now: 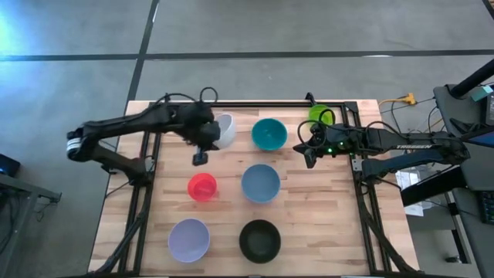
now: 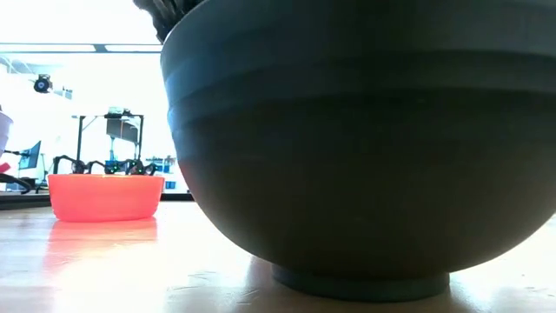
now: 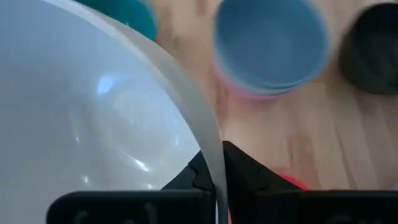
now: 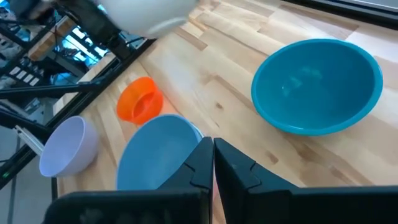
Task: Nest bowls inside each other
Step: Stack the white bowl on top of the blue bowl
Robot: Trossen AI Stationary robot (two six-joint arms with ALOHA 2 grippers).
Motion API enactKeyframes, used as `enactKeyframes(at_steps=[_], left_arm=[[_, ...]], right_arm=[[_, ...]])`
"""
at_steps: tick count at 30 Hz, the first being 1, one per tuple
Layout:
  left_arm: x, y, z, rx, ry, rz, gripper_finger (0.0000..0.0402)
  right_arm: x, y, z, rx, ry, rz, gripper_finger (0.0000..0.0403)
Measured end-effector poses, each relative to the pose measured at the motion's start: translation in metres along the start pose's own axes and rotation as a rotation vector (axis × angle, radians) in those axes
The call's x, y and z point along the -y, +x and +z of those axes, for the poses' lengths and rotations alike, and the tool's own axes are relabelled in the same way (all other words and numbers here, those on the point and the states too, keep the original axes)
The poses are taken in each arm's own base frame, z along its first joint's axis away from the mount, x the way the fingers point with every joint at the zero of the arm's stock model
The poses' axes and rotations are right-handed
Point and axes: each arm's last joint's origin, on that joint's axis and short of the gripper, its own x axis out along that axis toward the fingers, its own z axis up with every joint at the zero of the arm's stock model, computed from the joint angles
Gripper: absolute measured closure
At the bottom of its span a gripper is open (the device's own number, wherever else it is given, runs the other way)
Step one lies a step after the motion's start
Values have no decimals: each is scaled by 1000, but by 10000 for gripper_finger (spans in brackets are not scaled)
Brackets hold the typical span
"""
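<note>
My left gripper point(image 1: 210, 137) is shut on the white bowl point(image 1: 225, 131), at the far left of the table. My right gripper point(image 1: 308, 153) is shut and empty, between the teal bowl point(image 1: 269, 133) and the lime green bowl point(image 1: 320, 114). The blue bowl point(image 1: 260, 183) sits mid-table inside a pink one, whose rim point(image 3: 249, 93) shows beneath it. The red bowl point(image 1: 202, 187) stands left of it. The lavender bowl point(image 1: 189, 239) and black bowl point(image 1: 259, 239) stand upright on their bases near the near edge. No mint bowl shows. My left gripper holds the white bowl by its rim point(image 3: 214, 155), pinched with one finger point(image 3: 193, 177) inside the bowl and the other finger point(image 3: 245, 171) outside its wall. The bowl point(image 4: 146, 14) is tilted on its side and appears lifted off the table.
The black bowl point(image 2: 365, 148) fills most of the low view, with the red bowl point(image 2: 104, 196) behind it to the left. Bare wood lies between the two rows of bowls and right of the blue and black bowls. Cables and equipment stand beyond the table's right edge.
</note>
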Motion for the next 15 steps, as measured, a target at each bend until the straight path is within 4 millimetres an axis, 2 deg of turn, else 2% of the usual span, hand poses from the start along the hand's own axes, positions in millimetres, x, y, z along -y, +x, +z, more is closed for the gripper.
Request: enactKeyframes(at_steps=[5,9,15], left_arm=[[17,-6,9,98,99,-21,401],[27,4,22,135,145,-45,401],[47,24,57,173,220,-60,401]], right_arm=[[0,0,0,-1,-1,0,394],[1,-2,-1,-6,-16,1,394],[4,-7,-5,-52,-89,-12,394]])
